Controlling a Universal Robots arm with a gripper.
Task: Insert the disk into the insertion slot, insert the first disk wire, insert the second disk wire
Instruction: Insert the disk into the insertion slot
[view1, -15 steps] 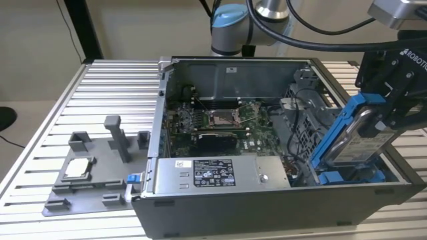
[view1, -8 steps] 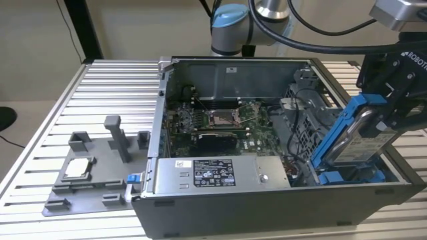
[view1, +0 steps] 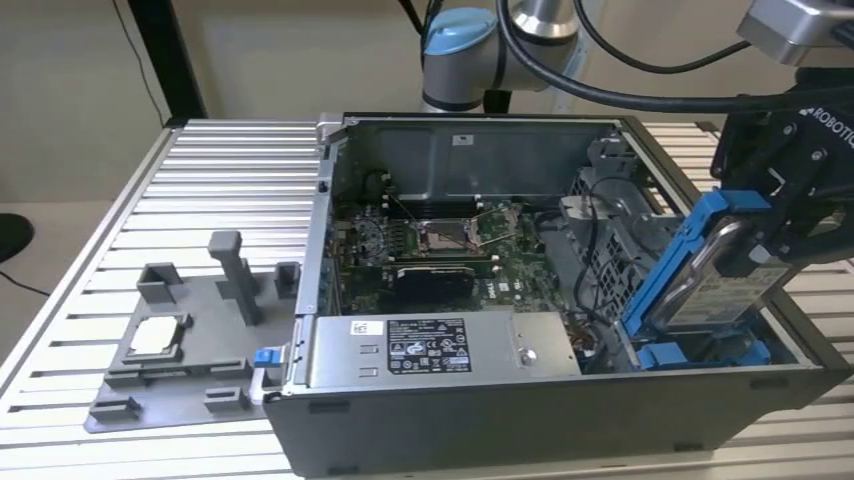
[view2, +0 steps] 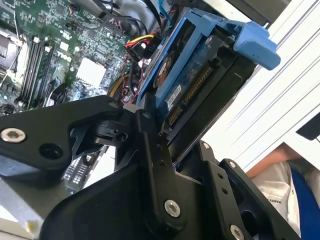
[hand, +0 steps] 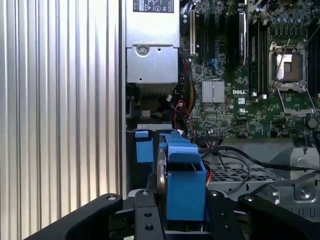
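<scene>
One tilted disk (view1: 710, 285), clamped in gripper (view1: 761, 238)

You have little room at the insertion slot (view1: 701, 352): the disk (view1: 707, 275) leans tilted over it, clamped in the jaws of the gripper (view1: 763, 245). Just beside the slot, on its motherboard side, black cables (hand: 240, 155) loop across the perforated grey cage (hand: 235, 177). The power supply (hand: 152, 55) stands near the slot along the same case wall (hand: 122, 125). Beyond that wall, the slatted worktop (hand: 60, 100) gives you open passage.
</scene>
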